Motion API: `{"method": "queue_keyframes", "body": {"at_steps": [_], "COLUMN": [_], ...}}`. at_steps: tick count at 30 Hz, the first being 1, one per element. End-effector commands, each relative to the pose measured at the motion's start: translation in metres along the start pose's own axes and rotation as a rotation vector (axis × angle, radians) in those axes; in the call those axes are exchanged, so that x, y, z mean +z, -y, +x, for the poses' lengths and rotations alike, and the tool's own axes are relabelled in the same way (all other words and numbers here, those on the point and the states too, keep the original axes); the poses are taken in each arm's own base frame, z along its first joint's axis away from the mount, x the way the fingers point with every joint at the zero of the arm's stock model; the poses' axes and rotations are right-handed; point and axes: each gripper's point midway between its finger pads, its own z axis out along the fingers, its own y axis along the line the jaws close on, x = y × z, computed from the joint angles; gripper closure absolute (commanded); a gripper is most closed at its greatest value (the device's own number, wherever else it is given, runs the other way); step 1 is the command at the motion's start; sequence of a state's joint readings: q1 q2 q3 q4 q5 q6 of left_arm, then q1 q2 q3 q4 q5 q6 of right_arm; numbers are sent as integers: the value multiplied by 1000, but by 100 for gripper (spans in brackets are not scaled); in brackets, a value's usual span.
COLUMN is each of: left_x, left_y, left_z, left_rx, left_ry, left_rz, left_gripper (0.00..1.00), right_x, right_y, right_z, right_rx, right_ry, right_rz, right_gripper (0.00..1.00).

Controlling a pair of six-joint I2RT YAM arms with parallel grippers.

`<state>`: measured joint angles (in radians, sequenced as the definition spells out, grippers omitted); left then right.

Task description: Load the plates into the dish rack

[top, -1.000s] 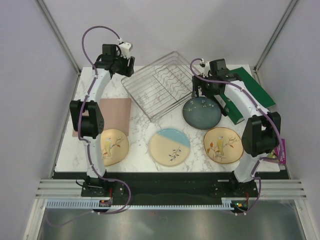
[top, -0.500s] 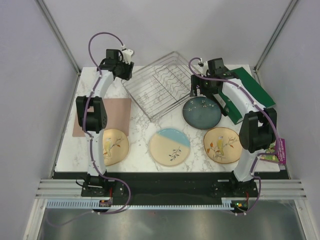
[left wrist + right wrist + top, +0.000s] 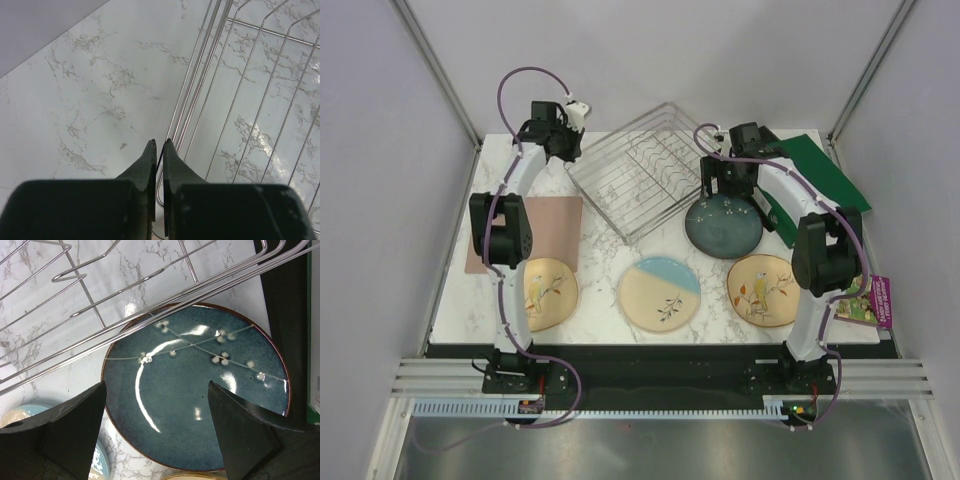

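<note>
Currently hangs the right gripper (image 3: pixel 156 385) over the dark slate-blue round ceramic plate with white specks (image 3: pixel 200 400), fingers (image 3: pixel 75 425) spread wide and flanking it in the wrist view. Shows that plate flat on the marble just off the right corner of the square silver wire dish rack (image 3: pixel 598 200). Presses the left gripper (image 3: pixel 159 143) fingers together at the rack's left corner, hard beside the rim; cannot tell whether a wire is nipped. Shows the cream plate with a light-blue segment (image 3: pixel 659 294) on the rack's near side.
</note>
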<state>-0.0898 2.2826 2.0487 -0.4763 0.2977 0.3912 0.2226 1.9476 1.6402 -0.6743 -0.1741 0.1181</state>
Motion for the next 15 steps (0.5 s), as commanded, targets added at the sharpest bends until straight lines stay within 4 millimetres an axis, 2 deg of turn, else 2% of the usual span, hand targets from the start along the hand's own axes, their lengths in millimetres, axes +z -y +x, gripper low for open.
{"method": "queue_keyframes", "body": {"at_steps": [1, 7, 8, 10, 12, 13, 15], "left_x": [-15, -25, -26, -29, -34, -35, -40], "left_y": [6, 12, 12, 12, 13, 16, 18], "left_z": [8, 14, 15, 21, 20, 26, 25], "left_rx": [-52, -66, -65, -67, -70, -77, -80], "left_ry": [-29, -44, -46, -59, -57, -68, -65], "left_rz": [-6, 0, -2, -5, -7, 3, 2], "left_gripper": [98, 98, 98, 98, 98, 98, 98], "right_x": [0, 16, 14, 21, 25, 26, 28], "right_y": [5, -3, -5, -9, -12, -13, -16], "right_z": [-14, -31, -40, -44, -53, -57, -66], "right_rx": [35, 76, 72, 56, 42, 36, 27], "right_ry": [33, 63, 83, 85, 100, 109, 129], "right_rz": [33, -8, -17, -33, -55, -60, -68], "right_gripper": [10, 17, 20, 24, 34, 36, 39]}}
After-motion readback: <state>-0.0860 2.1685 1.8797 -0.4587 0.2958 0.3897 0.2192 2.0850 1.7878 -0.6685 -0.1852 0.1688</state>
